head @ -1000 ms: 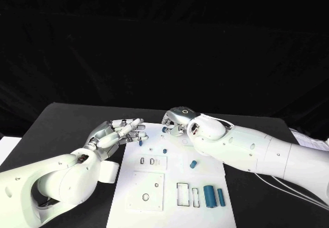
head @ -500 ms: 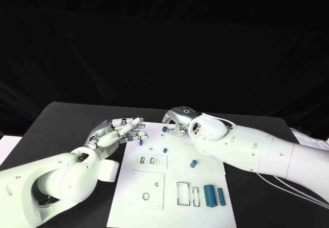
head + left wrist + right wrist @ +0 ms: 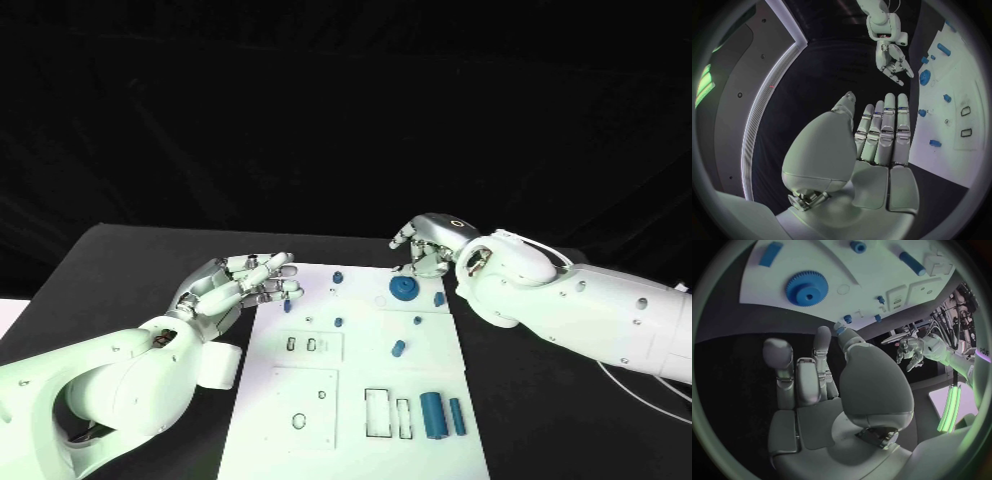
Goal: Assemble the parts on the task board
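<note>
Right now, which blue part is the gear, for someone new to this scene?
Find the white task board mid-table. At its far end, beside the right hand, lies the gear: a round toothed disc, the widest blue piece, unlike the small pegs and long bars.

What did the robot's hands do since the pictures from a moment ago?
The right hand lifted away toward the far right corner of the task board, uncovering a blue gear lying where the hand had been; its fingers hold nothing now. The left hand stayed open at the board's left edge. The camera shifted slightly; the small blue parts, such as the two cylinders, kept their places.
</note>
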